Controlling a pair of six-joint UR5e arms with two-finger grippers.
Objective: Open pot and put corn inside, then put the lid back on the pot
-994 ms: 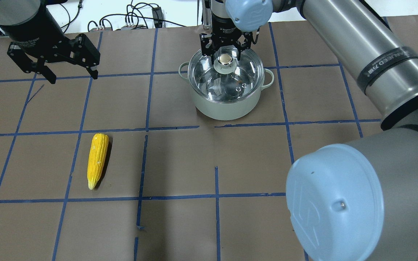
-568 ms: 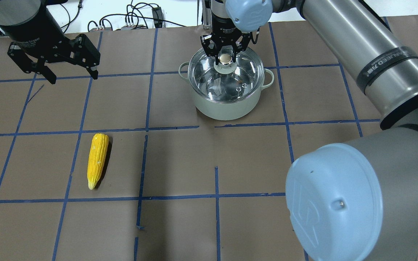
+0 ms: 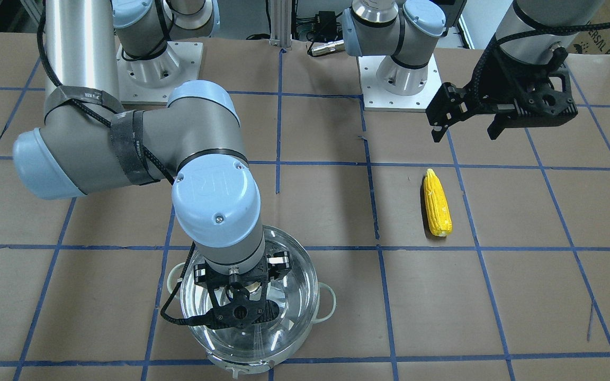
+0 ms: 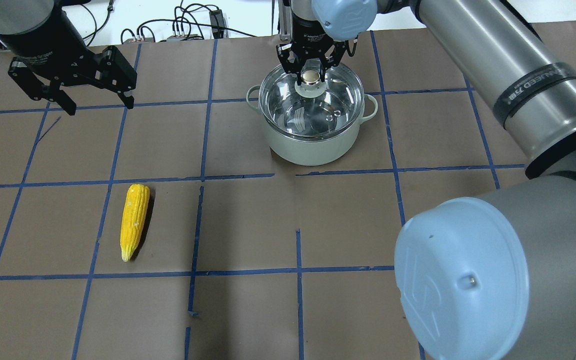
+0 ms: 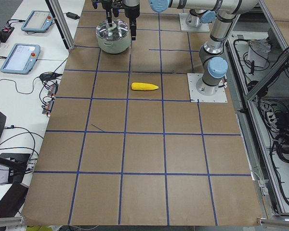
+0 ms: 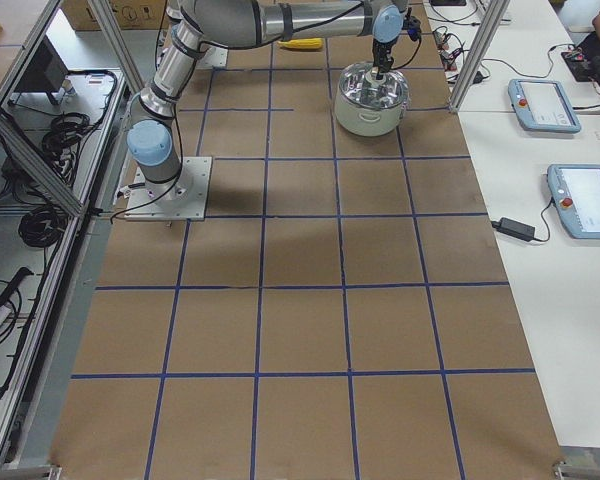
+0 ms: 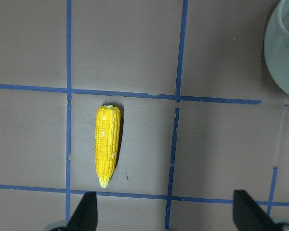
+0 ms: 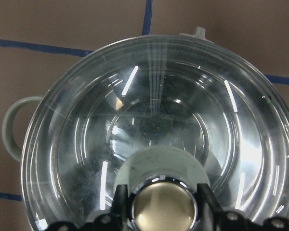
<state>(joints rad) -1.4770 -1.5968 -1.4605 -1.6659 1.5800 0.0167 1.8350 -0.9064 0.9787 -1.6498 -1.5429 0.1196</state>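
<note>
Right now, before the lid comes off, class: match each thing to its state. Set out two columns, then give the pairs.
Things:
1. corn
2. lid
3. left gripper
4. right gripper

States:
A. shut on the knob
B. open, in the air
C. lying flat on the table
D. over the pot

Pairs: 1-C, 2-D, 3-B, 4-A.
</note>
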